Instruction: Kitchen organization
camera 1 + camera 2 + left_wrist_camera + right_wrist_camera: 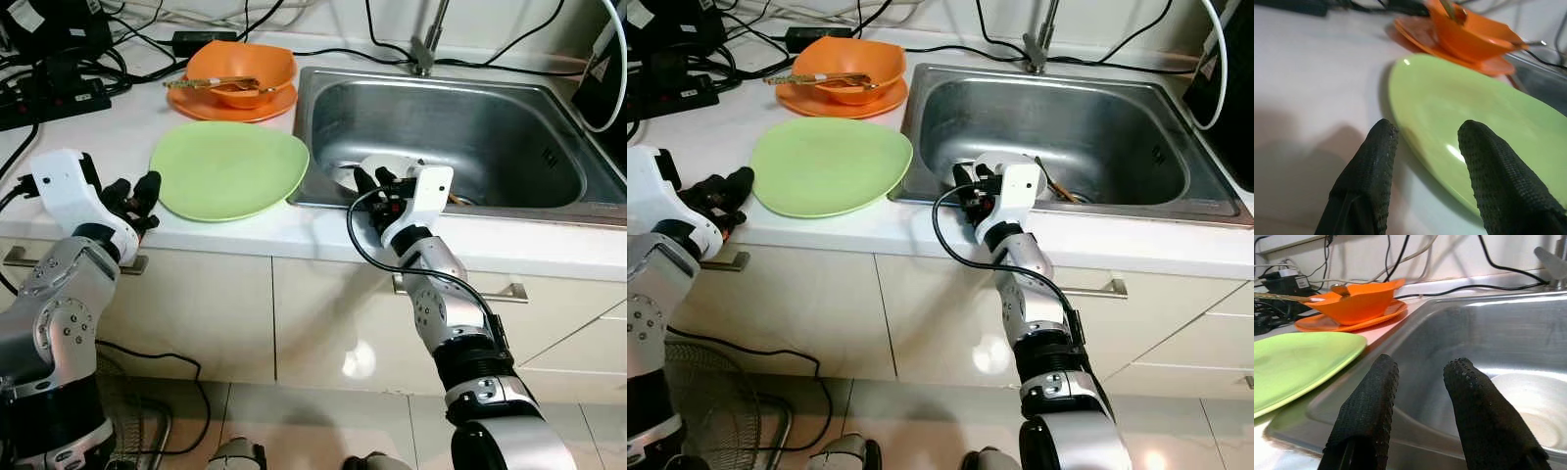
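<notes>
1. The green plate (228, 168) lies flat on the desk (118, 137), its right rim just beside the sink (470, 127) edge. Behind it an orange bowl (241, 70) sits on an orange plate (230, 106), with a utensil (211, 84) resting across the bowl.

2. Our left gripper (137, 201) hovers low at the desk's front edge, just beside the green plate's near-left rim. Its fingers (1369, 171) stand apart with nothing between them. We judge the low, level approach suits sliding a finger under the shallow rim.

3. Our right gripper (377, 191) reaches over the sink's front wall, pointing into the basin. Its fingers (1371, 406) are also apart and empty.

4. Inside the sink lies a white dish (1533, 404), just ahead of the right gripper. A thin brownish stick (1054, 182) sits beside it, possibly chopsticks; the view is too small to tell.

5. Judgement: the sorting looks at an early stage, with both arms poised, one for the plate and one for the dish. The plate's thin rim lying flat on the desk could make the grasp slip.

6. Cables (59, 69) crowd the back-left of the desk.
</notes>
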`<state>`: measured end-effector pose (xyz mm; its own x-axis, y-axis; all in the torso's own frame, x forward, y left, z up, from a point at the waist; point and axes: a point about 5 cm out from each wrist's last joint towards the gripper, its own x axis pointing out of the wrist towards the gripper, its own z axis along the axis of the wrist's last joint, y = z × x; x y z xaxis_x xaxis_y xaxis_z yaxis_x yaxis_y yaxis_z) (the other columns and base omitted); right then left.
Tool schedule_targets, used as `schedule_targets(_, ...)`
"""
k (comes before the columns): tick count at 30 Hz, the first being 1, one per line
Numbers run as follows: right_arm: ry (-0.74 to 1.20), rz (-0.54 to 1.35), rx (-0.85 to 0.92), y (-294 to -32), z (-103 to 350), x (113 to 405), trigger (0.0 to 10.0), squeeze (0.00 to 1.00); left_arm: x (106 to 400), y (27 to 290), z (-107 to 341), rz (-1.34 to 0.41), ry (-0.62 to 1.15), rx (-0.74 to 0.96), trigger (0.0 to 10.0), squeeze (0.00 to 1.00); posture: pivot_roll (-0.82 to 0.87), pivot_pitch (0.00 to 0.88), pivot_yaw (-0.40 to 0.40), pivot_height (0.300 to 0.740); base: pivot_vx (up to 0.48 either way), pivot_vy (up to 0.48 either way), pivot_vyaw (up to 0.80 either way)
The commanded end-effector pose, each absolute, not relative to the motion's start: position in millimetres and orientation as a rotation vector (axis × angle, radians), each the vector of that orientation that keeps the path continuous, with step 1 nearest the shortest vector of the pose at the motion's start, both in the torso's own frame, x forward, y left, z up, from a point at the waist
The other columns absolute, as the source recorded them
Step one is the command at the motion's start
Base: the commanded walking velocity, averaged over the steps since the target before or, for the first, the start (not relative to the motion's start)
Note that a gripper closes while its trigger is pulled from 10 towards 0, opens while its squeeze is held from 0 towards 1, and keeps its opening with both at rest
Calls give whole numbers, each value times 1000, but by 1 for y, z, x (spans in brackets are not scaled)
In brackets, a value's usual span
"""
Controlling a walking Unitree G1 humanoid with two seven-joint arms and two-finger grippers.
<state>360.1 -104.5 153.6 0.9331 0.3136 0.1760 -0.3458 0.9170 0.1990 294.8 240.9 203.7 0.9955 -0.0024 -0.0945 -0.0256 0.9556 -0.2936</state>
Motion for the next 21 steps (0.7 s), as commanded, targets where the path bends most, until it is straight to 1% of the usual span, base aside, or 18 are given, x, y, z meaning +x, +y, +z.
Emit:
schedule_targets(1,-126,317,217,-111,151,360,10000,0,291,241,205,-17,99,-323,10000,0,102,77,-32,718,0,0,0)
schedule_targets(7,-126,310,218,-112,152,361,10000,0,290,239,204,-45,129,-400,10000,0,100,86,-31,718,0,0,0)
schedule_targets(11,-124,307,221,-112,152,361,10000,0,290,235,204,-55,158,-486,10000,0,101,91,-31,718,0,0,0)
schedule_targets(17,-124,305,226,-112,152,361,10000,0,290,235,207,-41,173,-493,10000,0,105,96,-30,718,0,0,0)
schedule_targets(18,-124,304,227,-112,152,361,10000,0,290,234,208,-44,171,-486,10000,875,104,97,-29,718,0,0,0)
schedule_targets(19,-123,304,227,-112,152,361,10000,0,290,233,209,-46,172,-484,10000,875,104,97,-29,718,0,0,0)
schedule_targets(20,-122,304,227,-111,152,361,10000,0,290,232,209,-47,175,-482,10000,1000,103,98,-29,718,0,0,0)
schedule_targets(21,-122,304,227,-111,152,361,10000,0,290,232,209,-47,175,-482,10000,1000,103,98,-29,718,0,0,0)
